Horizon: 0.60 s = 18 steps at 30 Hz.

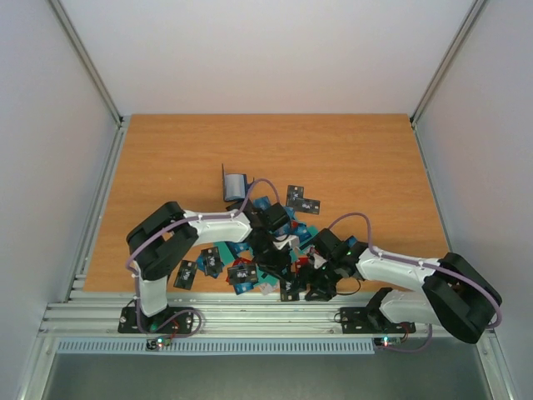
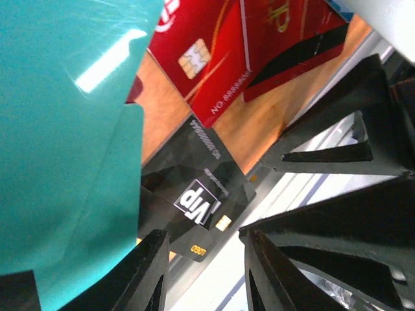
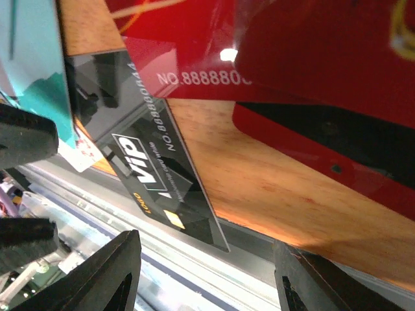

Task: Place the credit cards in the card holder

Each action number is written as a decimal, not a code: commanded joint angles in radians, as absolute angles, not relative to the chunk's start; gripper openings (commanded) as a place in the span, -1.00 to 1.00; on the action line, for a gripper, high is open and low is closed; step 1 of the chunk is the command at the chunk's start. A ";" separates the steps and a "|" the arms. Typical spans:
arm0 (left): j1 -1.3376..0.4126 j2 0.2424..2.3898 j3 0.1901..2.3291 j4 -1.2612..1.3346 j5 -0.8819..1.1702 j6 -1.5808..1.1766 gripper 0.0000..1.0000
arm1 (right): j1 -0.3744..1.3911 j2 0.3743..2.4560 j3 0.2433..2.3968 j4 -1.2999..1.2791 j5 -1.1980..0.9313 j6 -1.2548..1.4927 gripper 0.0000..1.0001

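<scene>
Near-edge centre of the worktop (image 1: 350, 158): cards (image 1: 241, 271) lie heaped; holder (image 1: 236, 185) stands just behind, toward mid-worktop, no card visibly inside. Left gripper (image 2: 204, 236) and right gripper (image 3: 206, 243) hover over the heap, jaws apart, empty. Judged: 0 filed, all remain.

The teal card (image 2: 58, 129) is cropped left and top.

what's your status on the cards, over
Left gripper partly open, right gripper open, both low over the black VIP plastic card at the near table edge. Dark navy folding card holder stands behind the card pile, untouched. Teal plastic card crowds left camera.
</scene>
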<state>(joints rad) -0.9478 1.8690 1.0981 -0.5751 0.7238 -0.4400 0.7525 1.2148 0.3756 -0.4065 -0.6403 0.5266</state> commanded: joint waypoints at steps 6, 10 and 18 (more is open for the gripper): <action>-0.946 1.947 1.063 -0.507 0.706 -0.417 -0.31 | 0.771 1.286 0.382 -0.322 -0.597 0.536 0.13; -0.946 1.962 1.033 -0.486 0.709 -0.418 -0.32 | 0.771 1.305 0.357 -0.233 -0.610 0.560 0.09; -0.946 1.970 1.005 -0.470 0.711 -0.415 -0.31 | 0.771 1.354 0.318 -0.101 -0.625 0.602 -0.14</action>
<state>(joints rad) -0.9371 1.9152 1.0557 -0.4816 0.7788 -0.4335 0.7727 1.2964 0.3573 -0.2504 -0.6945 0.5716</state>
